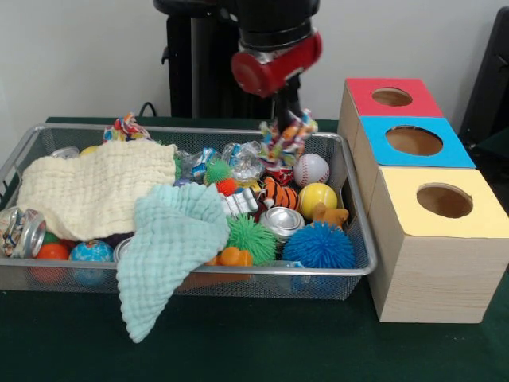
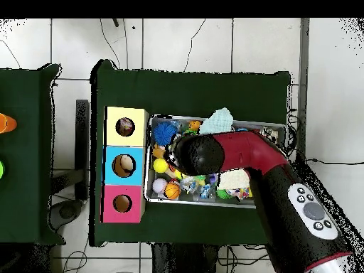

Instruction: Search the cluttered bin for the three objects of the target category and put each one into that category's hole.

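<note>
The silver wire-mesh bin (image 1: 238, 272) lies on the green table, full of toys. My gripper (image 1: 287, 119) hangs over the bin's far right corner, shut on a knotted multicoloured rope bundle (image 1: 285, 143) that it holds just above the clutter. A second knotted bundle (image 1: 127, 126) sits at the bin's far left rim. I see no third one. In the overhead view the red arm (image 2: 234, 153) covers the gripper and much of the bin (image 2: 206, 203).
Three wooden boxes with round holes stand right of the bin: red (image 1: 390, 97), blue (image 1: 413, 141), yellow (image 1: 444, 200). A cream cloth (image 1: 95, 187) and a mint cloth (image 1: 171, 239) cover the bin's left half. Spiky balls (image 1: 318, 245), cans (image 1: 282, 221), foil wads (image 1: 242, 163) and a baseball (image 1: 311, 169) lie around.
</note>
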Controlling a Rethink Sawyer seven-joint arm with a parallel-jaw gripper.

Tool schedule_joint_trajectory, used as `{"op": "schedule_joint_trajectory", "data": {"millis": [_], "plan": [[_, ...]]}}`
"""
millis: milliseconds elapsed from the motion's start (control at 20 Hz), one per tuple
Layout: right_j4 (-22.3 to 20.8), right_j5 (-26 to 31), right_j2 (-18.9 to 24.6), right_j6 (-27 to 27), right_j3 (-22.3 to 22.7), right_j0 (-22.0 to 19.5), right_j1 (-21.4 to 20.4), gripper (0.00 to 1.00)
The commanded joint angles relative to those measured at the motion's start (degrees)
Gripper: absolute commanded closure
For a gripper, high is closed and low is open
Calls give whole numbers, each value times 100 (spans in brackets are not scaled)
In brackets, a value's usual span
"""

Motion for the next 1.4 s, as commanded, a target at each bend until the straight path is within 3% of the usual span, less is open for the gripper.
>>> {"op": "schedule_joint_trajectory", "data": {"millis": [50,500,600,650,850,1400], "plan": [[584,-1312,441,1342,105,291,352,100],[1182,-1420,-428,1618,-538,1257,430,100],[1330,-1468,-505,1693,-390,1322,339,100],[1399,-1610,-452,1737,-75,1243,203,100],[1595,-1843,-466,1819,485,1191,-38,100],[1447,-2196,-640,1573,696,1143,16,100]]}}
